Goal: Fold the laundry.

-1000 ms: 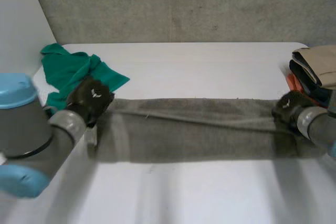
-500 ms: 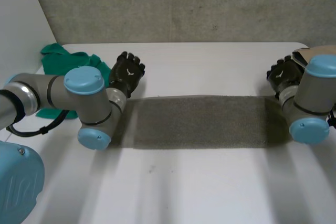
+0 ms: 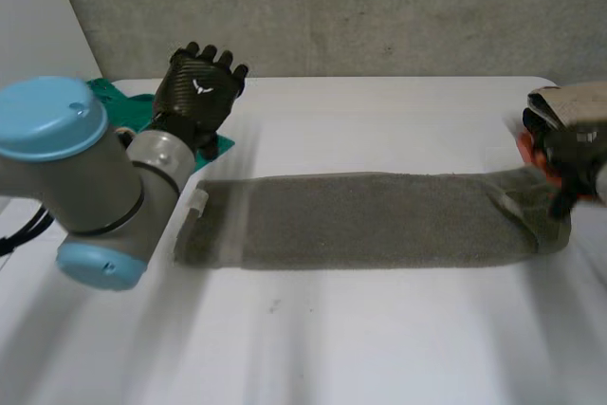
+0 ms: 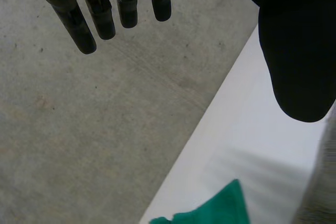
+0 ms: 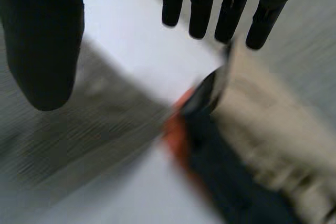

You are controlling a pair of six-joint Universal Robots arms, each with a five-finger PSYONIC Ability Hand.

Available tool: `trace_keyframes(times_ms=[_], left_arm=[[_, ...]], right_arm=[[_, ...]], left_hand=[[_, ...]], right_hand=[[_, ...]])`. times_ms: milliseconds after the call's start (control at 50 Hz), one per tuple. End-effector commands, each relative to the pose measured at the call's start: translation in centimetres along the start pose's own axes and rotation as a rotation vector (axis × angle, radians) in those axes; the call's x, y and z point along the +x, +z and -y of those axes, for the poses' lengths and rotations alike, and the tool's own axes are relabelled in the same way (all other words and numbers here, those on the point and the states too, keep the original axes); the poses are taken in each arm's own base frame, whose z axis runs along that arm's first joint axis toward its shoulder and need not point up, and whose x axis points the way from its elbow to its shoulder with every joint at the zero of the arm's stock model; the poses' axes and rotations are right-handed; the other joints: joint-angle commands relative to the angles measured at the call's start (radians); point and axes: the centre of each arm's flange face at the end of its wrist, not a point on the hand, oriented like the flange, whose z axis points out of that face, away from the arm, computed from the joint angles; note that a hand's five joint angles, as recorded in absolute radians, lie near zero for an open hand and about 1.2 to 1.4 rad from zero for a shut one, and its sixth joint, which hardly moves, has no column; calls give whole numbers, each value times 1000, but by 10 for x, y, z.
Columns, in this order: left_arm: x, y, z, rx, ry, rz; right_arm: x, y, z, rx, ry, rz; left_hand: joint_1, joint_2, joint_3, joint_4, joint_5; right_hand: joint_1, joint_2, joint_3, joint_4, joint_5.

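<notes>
A grey towel (image 3: 379, 220), folded into a long narrow strip, lies flat across the middle of the white table (image 3: 379, 120). My left hand (image 3: 199, 90) is raised above the table behind the towel's left end. Its fingers (image 4: 100, 11) are straight and its thumb (image 4: 299, 51) stands apart, with nothing held. My right hand (image 5: 44, 35) hovers over the towel's right end (image 5: 79, 124), beside a stack of clothes. Its fingers (image 5: 226, 9) are straight and spread, and it holds nothing.
A crumpled green cloth (image 3: 119, 101) lies at the table's back left, partly behind my left arm (image 3: 85, 177); it also appears beyond the left hand's fingertips (image 4: 215, 211). A stack of folded clothes (image 3: 569, 106) in beige, dark and orange sits at the right edge (image 5: 252, 145). A concrete wall (image 3: 332, 7) runs behind.
Both hands have let go of the towel's ends and opened. The left hand has risen toward the back, the right hand has drawn off to the right. The towel now lies folded.
</notes>
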Motion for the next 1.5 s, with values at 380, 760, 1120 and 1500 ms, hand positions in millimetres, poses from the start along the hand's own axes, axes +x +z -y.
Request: trace_keyframes(times_ms=[380,760,1120,1500], left_arm=[[21,-28,-23,-54,-65,-50],[10,-46,-18,-54,-64,-29],[-12,-60,-13,-49,-64,25],[4,-36,22,102,-72,21]], right_arm=[[-12,33,-90,5,4,10],[58,23,-67,-53,-342,-297],[-270,-63,52,787,-617,446],[-184,-80,74,594,-133,295]], left_hand=[[-14,-34,-38,-29,-49],[-14,-34,-38,-29,-49],[-14,-34,-38,-29,-49],[-14,-34,-38,-29,-49]], right_hand=[[1020,1021,1018,1020,1013],[1020,1021,1018,1020,1013],[1020,1021,1018,1020,1013],[-201,-201,-204,-201,-208]])
